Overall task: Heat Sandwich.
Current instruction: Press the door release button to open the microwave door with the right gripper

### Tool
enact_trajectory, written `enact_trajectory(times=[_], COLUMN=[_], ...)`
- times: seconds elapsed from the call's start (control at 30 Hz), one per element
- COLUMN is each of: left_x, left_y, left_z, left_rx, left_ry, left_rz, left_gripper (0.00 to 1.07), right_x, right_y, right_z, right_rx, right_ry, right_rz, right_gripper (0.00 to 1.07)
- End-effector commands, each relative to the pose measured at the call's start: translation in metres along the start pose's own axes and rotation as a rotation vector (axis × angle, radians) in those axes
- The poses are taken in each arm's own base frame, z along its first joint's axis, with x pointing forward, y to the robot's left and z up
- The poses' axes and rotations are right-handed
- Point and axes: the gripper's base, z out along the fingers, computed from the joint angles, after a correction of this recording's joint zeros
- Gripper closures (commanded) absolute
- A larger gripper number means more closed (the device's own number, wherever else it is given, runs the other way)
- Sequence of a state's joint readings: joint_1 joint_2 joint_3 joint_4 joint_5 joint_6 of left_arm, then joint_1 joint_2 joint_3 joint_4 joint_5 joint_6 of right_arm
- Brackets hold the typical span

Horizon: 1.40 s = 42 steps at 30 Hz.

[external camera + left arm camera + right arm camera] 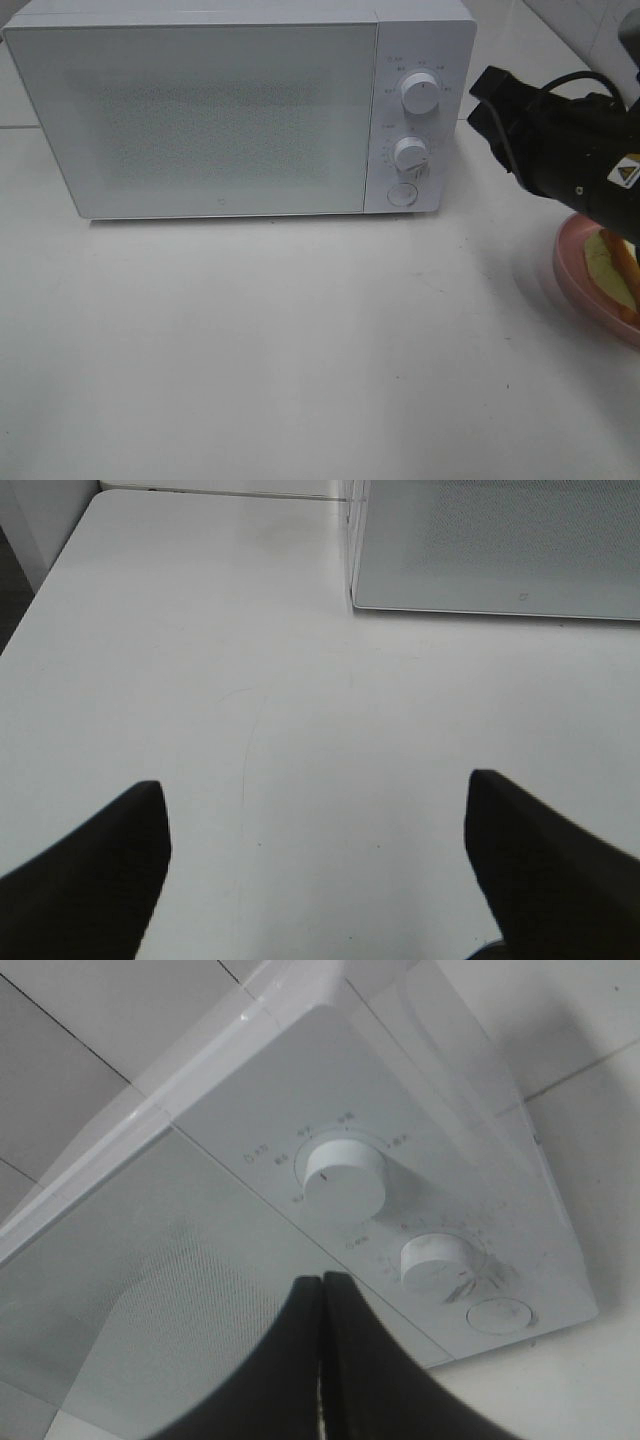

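My left end effector [315, 790] hangs wide open, empty, over the tabletop [300, 350]. The sandwich [612, 262] lies on a plate [572, 268] at the tabletop's right edge, nearer my right end effector [490, 100], which is pinched shut, empty, facing the closed microwave [220, 110].

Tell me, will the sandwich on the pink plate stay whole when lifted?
Probably soft and light: the sandwich shows pale filling beside a thin orange crust, so squeezing may crush it. Its layers might slide apart. The rim of the plate may hinder a side grip.
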<state>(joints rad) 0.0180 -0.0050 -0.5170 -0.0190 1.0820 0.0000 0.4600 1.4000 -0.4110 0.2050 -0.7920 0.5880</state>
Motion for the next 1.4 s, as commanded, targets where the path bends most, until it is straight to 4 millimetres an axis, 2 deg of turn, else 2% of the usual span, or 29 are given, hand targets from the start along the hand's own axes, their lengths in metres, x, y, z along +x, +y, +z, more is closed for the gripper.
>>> enact_trajectory(times=[0.03, 0.5, 0.97, 1.1, 1.4], left_x=[0.001, 0.001, 0.001, 0.001, 0.001], left_y=[0.000, 0.000, 0.000, 0.000, 0.000], left_z=[-0.002, -0.002, -0.002, -0.002, -0.002], left_rx=[0.004, 0.008, 0.007, 0.007, 0.007], left_ry=[-0.028, -0.028, -0.028, -0.028, -0.028], left_rz=[0.003, 0.001, 0.001, 0.001, 0.001], left_gripper=[0.30, 0.30, 0.30, 0.30, 0.30], right_x=[0.010, 0.036, 0.032, 0.029, 0.030], right_y=[0.002, -0.017, -0.026, -0.029, -0.029], right_z=[0.007, 0.027, 0.029, 0.028, 0.029], right_rx=[-0.033, 0.003, 0.068, 0.082, 0.086], right_ry=[-0.006, 0.015, -0.086, -0.119, -0.117], right_rz=[0.068, 0.229, 0.375, 0.464, 0.550], right_gripper=[1.07, 1.07, 1.07, 1.07, 1.07])
